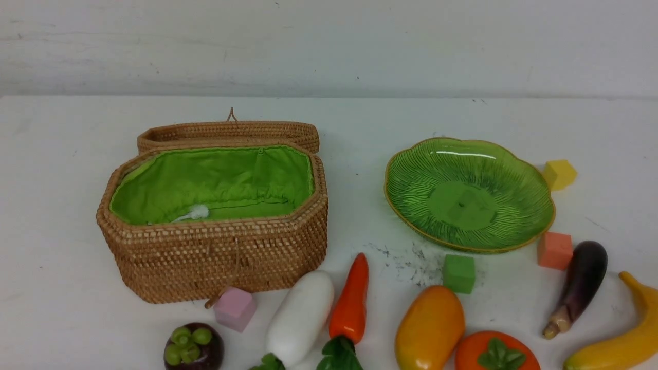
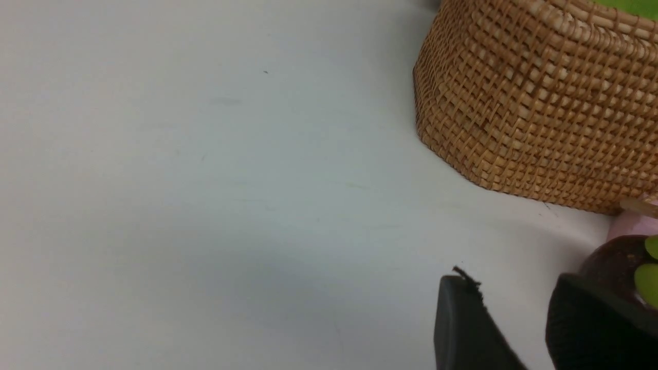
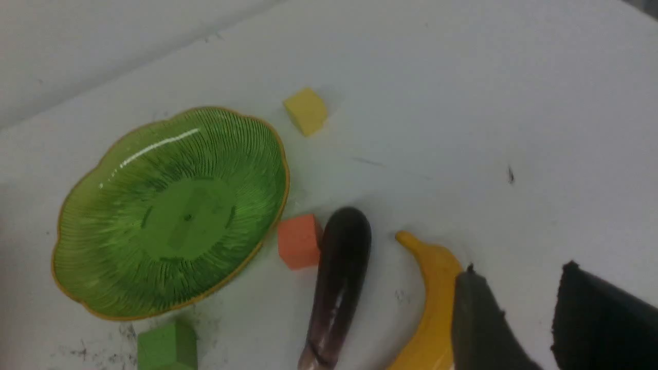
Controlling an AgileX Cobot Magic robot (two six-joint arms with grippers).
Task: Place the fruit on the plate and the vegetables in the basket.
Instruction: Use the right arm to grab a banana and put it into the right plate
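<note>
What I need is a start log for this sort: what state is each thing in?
basket, lid open, no produce inside.
plate, empty.
banana, lying on the table.
mango, on the table.
persimmon, on the table.
mangosteen, on the table.
eggplant, on the table.
carrot, on the table.
radish, on the table.
left gripper, open, holding nothing.
right gripper, open, holding nothing.

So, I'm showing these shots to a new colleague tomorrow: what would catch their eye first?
First the large tan woven wicker basket on the left of the white table, lid open on its bright green cloth lining, and the empty translucent green glass plate with a gold scalloped rim to its right. Then the row of glossy toy produce nearest the robot, from the dark purple mangosteen at left to the long yellow banana at right.
</note>
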